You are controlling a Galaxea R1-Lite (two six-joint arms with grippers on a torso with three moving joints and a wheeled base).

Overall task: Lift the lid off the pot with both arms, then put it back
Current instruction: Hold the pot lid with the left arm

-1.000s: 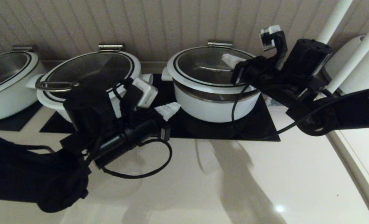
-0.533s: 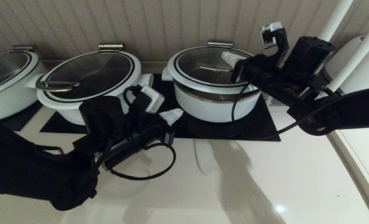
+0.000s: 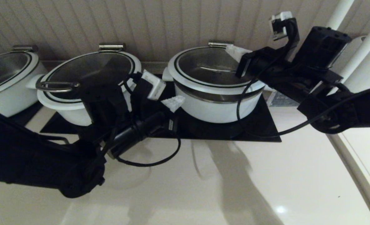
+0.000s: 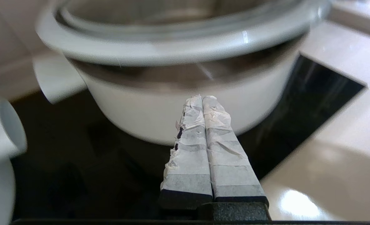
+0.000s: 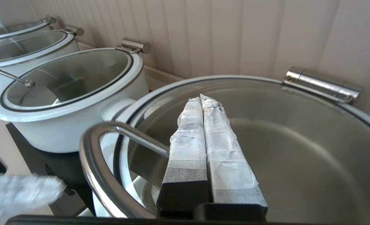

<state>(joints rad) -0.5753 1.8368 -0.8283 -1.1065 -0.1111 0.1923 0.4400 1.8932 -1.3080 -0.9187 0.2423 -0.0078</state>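
Note:
The deep white pot (image 3: 216,104) stands on a black mat, with its glass lid (image 3: 208,67) resting on it and the steel handle (image 3: 216,69) across the lid's centre. My left gripper (image 3: 174,103) is shut and empty. It is low at the pot's left side, its tips close to the white wall (image 4: 147,109) just under the lid's rim (image 4: 172,50). My right gripper (image 3: 233,50) is shut and empty. It hovers over the far right part of the lid (image 5: 297,150), beside the steel handle (image 5: 110,134). The hinge clip (image 5: 322,84) is behind it.
A wider white pot (image 3: 88,81) with a loop-handled lid stands just left of my left arm, and another pot (image 3: 7,81) stands at the far left. The black mat (image 3: 253,125) lies under the pots. A white vessel (image 3: 369,68) and white poles (image 3: 359,53) are at the right, with the panelled wall behind.
My left gripper has moved slightly to the right, closer to the pot's left wall. My right gripper has risen and drawn back toward the lid's far right rim. The lid has not moved.

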